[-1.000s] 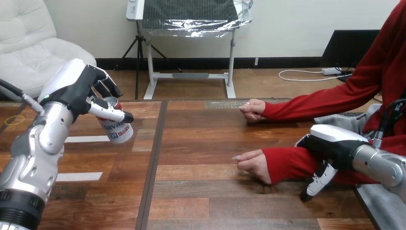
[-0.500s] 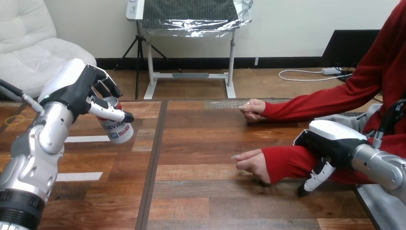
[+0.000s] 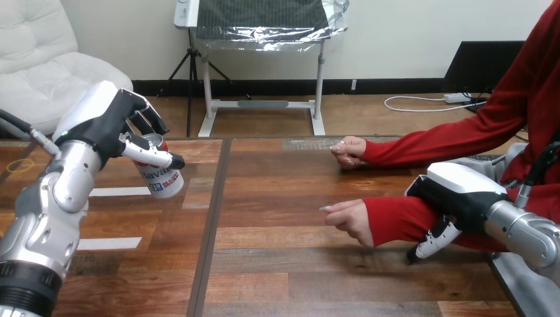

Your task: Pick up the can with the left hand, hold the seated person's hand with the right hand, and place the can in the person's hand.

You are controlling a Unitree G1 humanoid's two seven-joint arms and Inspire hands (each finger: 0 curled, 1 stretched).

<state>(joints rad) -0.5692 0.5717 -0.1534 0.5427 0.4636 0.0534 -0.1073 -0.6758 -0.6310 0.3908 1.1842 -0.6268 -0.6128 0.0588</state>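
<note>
Nearest the robot, on the right side of the brown wooden plank table [image 3: 277, 271], the right hand [image 3: 455, 198] lies over the person's red-sleeved forearm [image 3: 396, 221]. Its black-and-white fingers [image 3: 432, 241] hang fairly straight down the near side of the sleeve, tips close to the wood, and they have closed round the forearm. The person's nearer hand [image 3: 350, 221] sits just left of it, along the line of the forearm, loosely fisted with its knuckles up and one finger pointing left. So the thing held lies within those fingers, short of the wrist.

Farther off and well apart, at the table's left, the left hand [image 3: 109, 125] has its fingers and thumb curled round the white can with red and blue print [image 3: 162, 178]. The can is lifted clear of the table, roughly upright with a slight lean. Its way to the nearer hand runs rightward.

Beyond that, the person's farther hand [image 3: 349, 150] rests curled on the table.
</note>
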